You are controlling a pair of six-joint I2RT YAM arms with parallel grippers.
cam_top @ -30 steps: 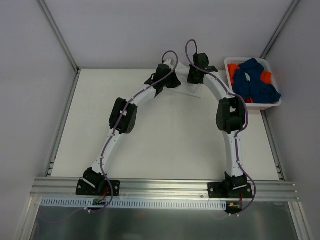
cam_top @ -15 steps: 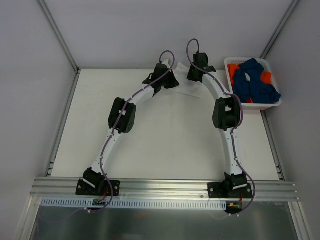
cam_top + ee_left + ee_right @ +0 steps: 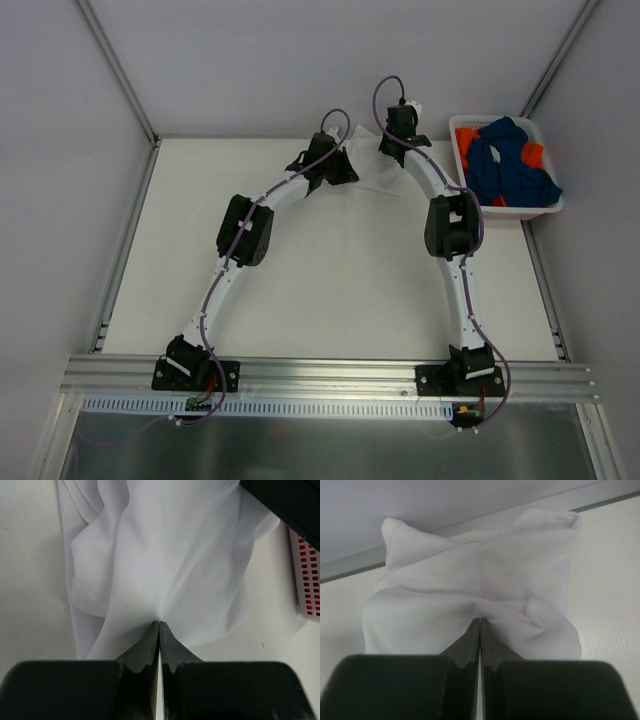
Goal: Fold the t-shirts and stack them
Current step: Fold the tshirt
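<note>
Currently both grippers are pinched tight on the white shirt, one on each side of it. The left gripper has its jaws pressed together with no gap showing, and a fold of the cloth is caught at the very tips. From that pinch the shirt fans out ahead of the jaws in long soft pleats, wider the farther it runs. A hemmed edge curls off to the left of the jaws. Bare table shows on either side of the cloth.

Off to the right of the left jaws sits the slotted wall of the basket, with red showing through its slots. A dark part of the right arm crosses the corner ahead and to the right.

The right gripper is likewise clamped fully down on the shirt. Here the cloth is bunched into a rounded heap just ahead of the tips, with a stitched hem along its top. Beyond that bunch run a metal rail and the wall.

From above, the shirt spans the gap between the two grippers at the far edge of the table. To the right of the right jaws, well apart from them, the basket holds blue shirts heaped over orange shirts.
</note>
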